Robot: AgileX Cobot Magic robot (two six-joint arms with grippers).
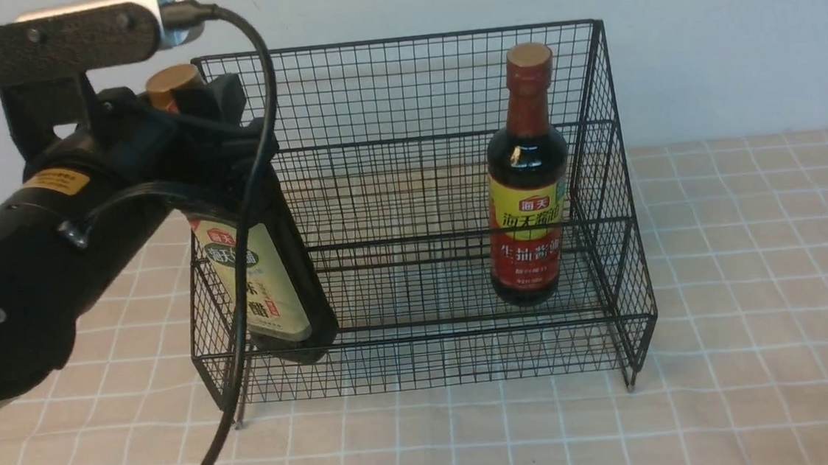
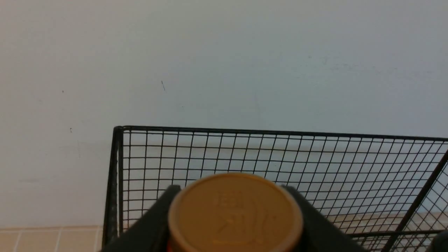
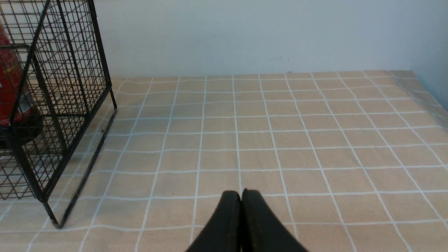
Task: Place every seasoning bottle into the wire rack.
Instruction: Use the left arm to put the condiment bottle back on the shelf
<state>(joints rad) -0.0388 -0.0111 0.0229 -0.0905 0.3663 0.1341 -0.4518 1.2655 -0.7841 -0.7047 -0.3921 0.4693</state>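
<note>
Right tool (image 3: 241, 201): pressed together and empty, low over the bare surface (image 3: 280, 140), well off the right side of the rack (image 3: 70, 70).
Left tool (image 1: 176, 107): pinching the square bottle's neck just under the gold cap (image 1: 171, 81), at the rack's left end. The left wrist view shows a dark finger (image 2: 154, 224) on either side of the cap.
Square bottle (image 1: 270, 288): tilted, cap leaning toward the rack's left side, base down in the rack's front left corner. Whether the base already rests on the wire cannot be told.
Round bottle (image 1: 527, 201): upright and free inside the rack's right end, well apart from the square bottle.
Rack: black mesh on short legs on the checked surface, its tall back rising behind both bottles.
Handling: the square bottle looks rigid, smooth-sided and dark with liquid, so it is likely heavy for its size and slippery. Held by the neck, its weight probably hangs below the grip and may swing.
Best hold: likely the narrow neck, where the cap's rim can act as a stop. The flat labelled sides look too wide and slick.
Risk: let go while tilted, it could topple against the rack's wires.
</note>
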